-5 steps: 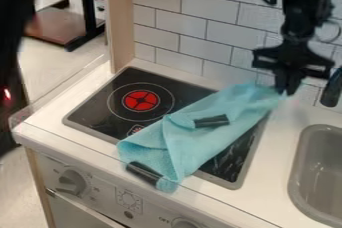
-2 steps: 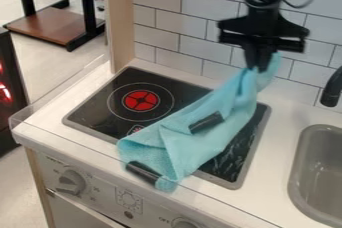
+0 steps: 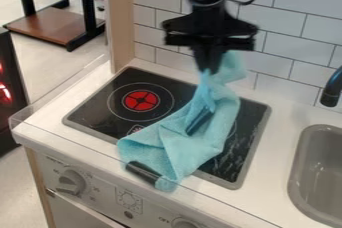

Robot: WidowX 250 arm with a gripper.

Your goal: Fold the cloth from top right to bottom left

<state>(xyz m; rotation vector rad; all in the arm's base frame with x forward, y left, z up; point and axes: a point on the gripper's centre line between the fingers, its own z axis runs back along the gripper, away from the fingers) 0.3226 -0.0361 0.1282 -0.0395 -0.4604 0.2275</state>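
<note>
Dark unit: black, w/ red lights point(image 3: 5, 92), far L of the black two-finger claw point(image 3: 208, 70), lower than it in view.
Stand: brown flat board point(image 3: 57, 24) w/ black metal legs, on the floor, well L of claw.
Knob: round, whitish, on the stove front point(image 3: 70, 182), below & L of claw.
Post: pale wood upright point(image 3: 120, 17), L of claw, meeting the tiles.
Burner: red disc w/ dark cross point(image 3: 140, 100), ringed, below & L of claw.
Cooktop: black glass, grey rim point(image 3: 250, 122), under claw, spreading both sides.
Cloth: light-blue, soft fabric point(image 3: 190, 147); top end up at claw's tips, rest slanting down-L over cooktop, folded & creased, low end at the front edge of the counter. One blk strip point(image 3: 142, 172) at that low end, another point(image 3: 199, 121) mid-cloth, below claw, tilted.
Claw: narrow, pinching cloth's upper end; tips pointing down, above the cooktop. A bit of cloth sticks out just R of tips.
Wall: white rectangular tiles, dark grout point(image 3: 287, 32), behind claw.
Tap: black, curved point(image 3: 330, 89), R of claw, at view's edge.
Sink: grey basin, rounded corners point(image 3: 302, 172), below & R of claw, set in white counter point(image 3: 274, 172).
</note>
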